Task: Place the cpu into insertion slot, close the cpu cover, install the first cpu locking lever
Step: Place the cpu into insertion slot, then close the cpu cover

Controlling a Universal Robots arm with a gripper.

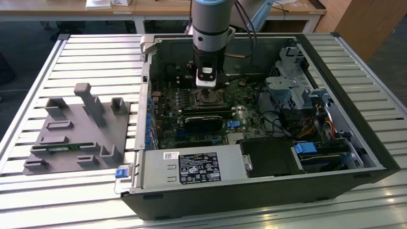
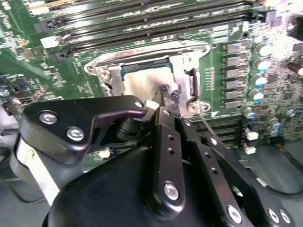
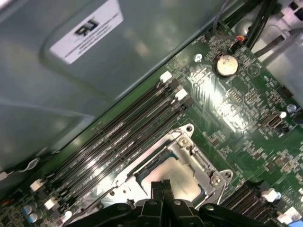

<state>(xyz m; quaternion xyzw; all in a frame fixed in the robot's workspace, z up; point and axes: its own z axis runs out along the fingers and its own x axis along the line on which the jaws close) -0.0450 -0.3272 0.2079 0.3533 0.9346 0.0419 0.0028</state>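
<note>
Slatted metal table (image 1: 83, 52) carrying an open computer case (image 1: 356, 119) laid on its side. Grey fixture block (image 1: 76, 129) just beside the case, on the exterior view's left. Arm reaching down into the case, gripper (image 1: 208, 81) close above the insertion slot (image 1: 207, 99) on the green circuit board (image 1: 165, 136).

Second wrist view: black fingers (image 2: 165, 132) drawn together, nothing visible between them. Tips over one edge of the cpu (image 2: 142, 82); contact not clear. Pale cpu face seated in the slot, framed by the silvery cpu cover (image 2: 187, 54).

First wrist view: same closed tips over the cpu edge. Cover frame lying around the chip. Long black memory slots (image 3: 118, 137) just beside the socket, coin battery (image 3: 226, 65) well apart.
</note>
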